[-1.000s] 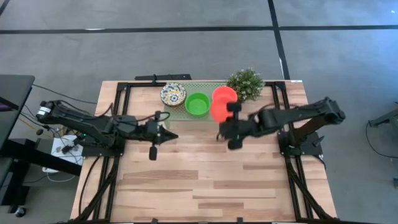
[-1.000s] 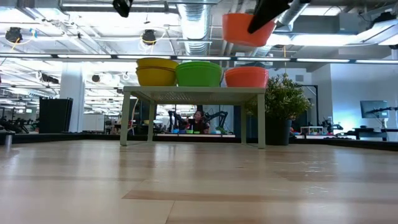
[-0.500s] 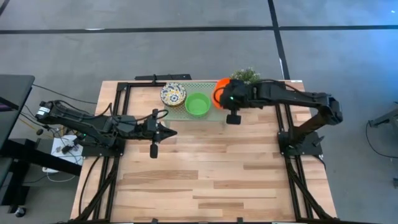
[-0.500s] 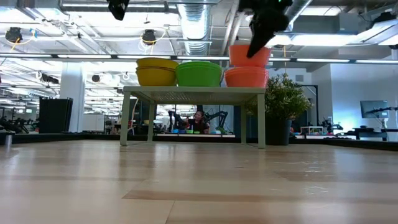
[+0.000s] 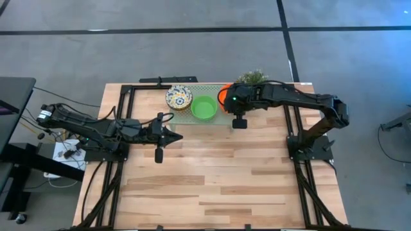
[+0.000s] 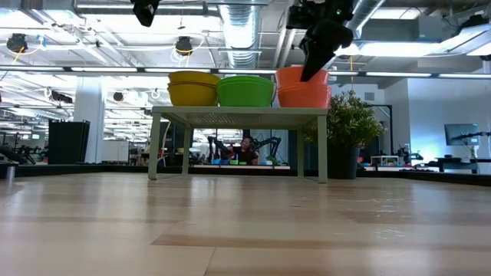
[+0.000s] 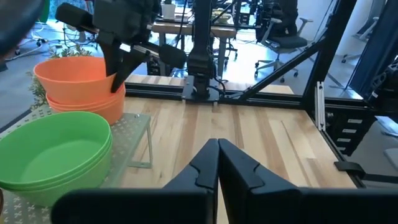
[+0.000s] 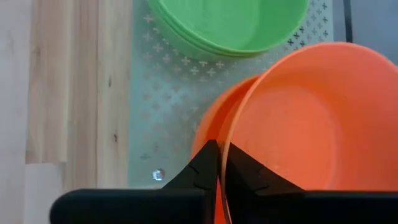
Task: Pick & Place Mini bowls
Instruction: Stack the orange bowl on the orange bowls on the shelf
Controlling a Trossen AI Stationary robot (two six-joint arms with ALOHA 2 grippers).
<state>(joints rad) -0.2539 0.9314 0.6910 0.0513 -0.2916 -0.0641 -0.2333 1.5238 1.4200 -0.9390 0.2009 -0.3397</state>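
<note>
A: Our top orange bowl (image 8: 292, 118) sits tilted on the orange stack (image 6: 303, 94), at the right end of the far shelf (image 6: 238, 112), its rim pinched in the closed right gripper (image 8: 217, 163)

B: If we let go crooked, it may slide off; the left gripper (image 7: 217, 163) idles shut, empty

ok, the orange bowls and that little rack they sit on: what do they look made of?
Orange bowls: probably plastic, with thin walls, uniform colour and a soft matte sheen. One sits nested in another, and the right gripper has its jaws pinched on the upper bowl's rim.
Rack: likely painted sheet metal, pale green and perforated with small crosses, on thin legs.
</note>
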